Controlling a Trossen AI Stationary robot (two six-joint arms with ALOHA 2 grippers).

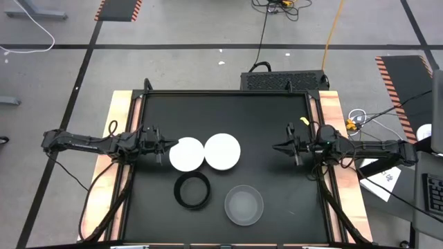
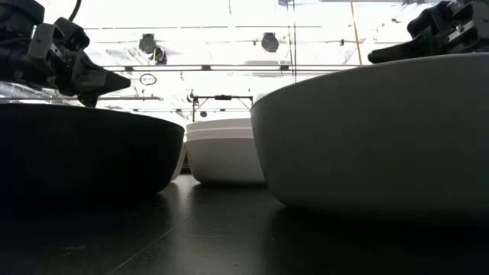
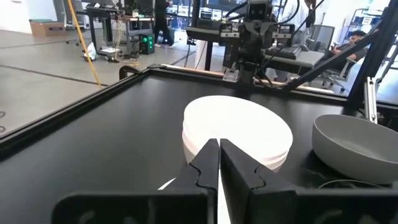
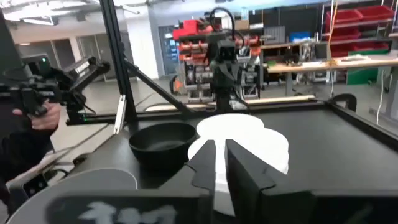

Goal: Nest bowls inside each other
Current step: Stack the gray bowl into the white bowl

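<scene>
Both arms hang back at the table's sides. The left gripper [image 1: 166,146], fingers pinched together on nothing, sits just beside the left white bowl [image 1: 187,154]; the right gripper [image 1: 279,146], likewise closed and empty, stays well clear of the right white bowl [image 1: 222,151]. Nearer the front sit the black bowl [image 1: 192,191] and grey bowl [image 1: 243,205], all apart, probably awaiting pickup. Each white one may already be a stack (hard to tell from above).

Two dark jointed arms, black cables alongside; each tool [image 1: 168,146] [image 1: 278,146]: paired black tapered fingers.
</scene>
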